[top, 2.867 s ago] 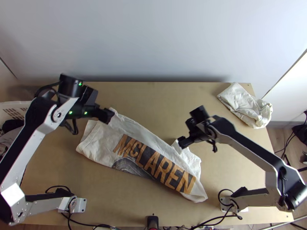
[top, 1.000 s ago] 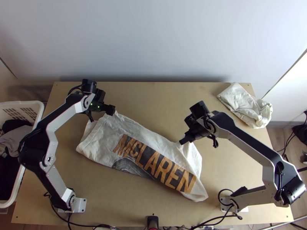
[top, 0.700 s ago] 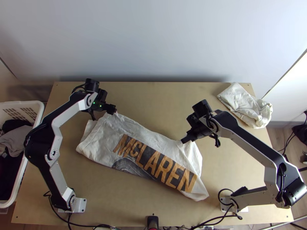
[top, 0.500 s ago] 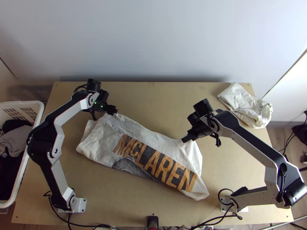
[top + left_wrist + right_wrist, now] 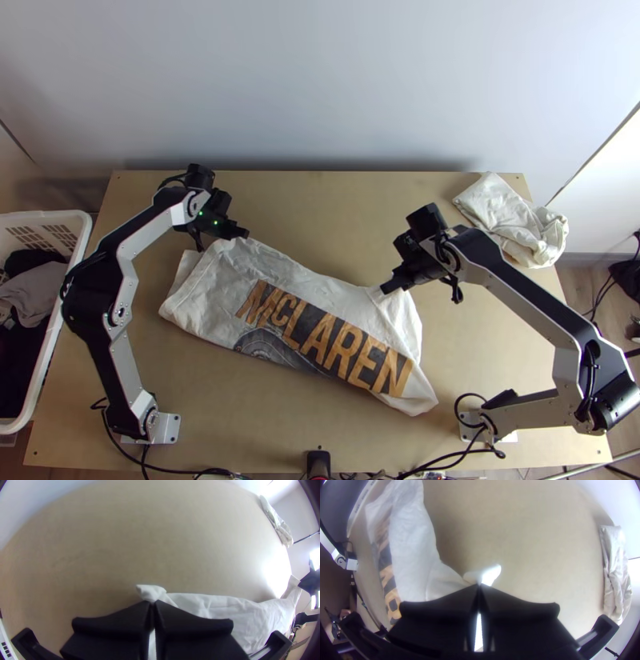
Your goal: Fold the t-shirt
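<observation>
Off-white cloth, one t-shirt (image 5: 210,300), laid aslant on the middle of the tabletop (image 5: 280,416), between my arm bases. Changes, near to far. Item: the corner nearest my right base, slid slightly outward and away from the near edge. Item: my right claw (image 5: 480,586), a little farther up the tabletop than before, closed on a pinch of the far edge; the cloth beside it, crumpled earlier, now drawn up smoother. Item: my left claw (image 5: 152,602), swung in from its raised post, now closed on the far left corner, a small tip poking past the fingers. Meaning: both ends of one long edge secured; I judge this the grip for stretching it straight or carrying it over in the next fold. Risk: the small pinches could slip.

Condition, near to far. Dark panel with orange lettering (image 5: 324,340) along the near side, part of the motif cut off by the edge. Plain band behind, softly wrinkled; a long strip, apparently folded already. Farthest: one cream cloth bundle (image 5: 508,216), rumpled, at the far right corner.
</observation>
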Robot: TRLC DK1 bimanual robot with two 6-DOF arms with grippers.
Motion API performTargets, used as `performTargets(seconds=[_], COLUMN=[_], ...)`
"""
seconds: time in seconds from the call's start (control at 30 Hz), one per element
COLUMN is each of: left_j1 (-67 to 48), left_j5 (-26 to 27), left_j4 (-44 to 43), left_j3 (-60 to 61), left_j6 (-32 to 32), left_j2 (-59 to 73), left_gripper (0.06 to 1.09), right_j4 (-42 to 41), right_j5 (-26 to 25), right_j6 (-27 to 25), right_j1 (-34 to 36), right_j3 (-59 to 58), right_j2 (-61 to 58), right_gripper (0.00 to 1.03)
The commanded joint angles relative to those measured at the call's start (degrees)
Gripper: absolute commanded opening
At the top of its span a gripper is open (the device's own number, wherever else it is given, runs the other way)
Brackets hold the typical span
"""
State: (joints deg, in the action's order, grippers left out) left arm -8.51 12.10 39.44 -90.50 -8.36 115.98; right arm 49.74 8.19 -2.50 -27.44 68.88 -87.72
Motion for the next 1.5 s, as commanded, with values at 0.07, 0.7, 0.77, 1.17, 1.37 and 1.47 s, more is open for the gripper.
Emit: performTargets(seconds=[0.07,0.7,0.77,1.17,1.37,1.47], left_j1=[0.16,7.99,8.07,5.70,8.07,8.07], left_j5=[0.38,0.21,0.12,0.03,-4.63,-6.91], left_j4=[3.10,3.80,3.27,0.37,-7.36,-11.93], left_j3=[-3.72,-17.69,-17.87,-18.84,-19.01,-19.10], left_j6=[1.33,3.44,3.44,-0.34,2.82,3.53], left_j2=[-8.93,-34.16,-35.74,-45.06,-46.73,-48.13], left_gripper=[0.09,0.09,0.09,0.09,0.09,0.09], right_j4=[0.10,-0.43,-2.54,-17.83,-28.29,-33.12], right_j5=[-0.10,-8.80,-10.29,-19.00,-21.19,-22.95], right_j6=[-0.93,-5.85,-6.20,-13.05,-15.95,-17.80], right_j1=[3.54,10.83,10.65,8.11,7.49,6.35], right_j3=[4.15,23.84,24.63,29.20,29.91,30.61], right_j2=[1.24,9.94,11.08,16.88,17.15,17.41], right_gripper=[0.03,0.03,0.03,0.03,0.03,0.03])
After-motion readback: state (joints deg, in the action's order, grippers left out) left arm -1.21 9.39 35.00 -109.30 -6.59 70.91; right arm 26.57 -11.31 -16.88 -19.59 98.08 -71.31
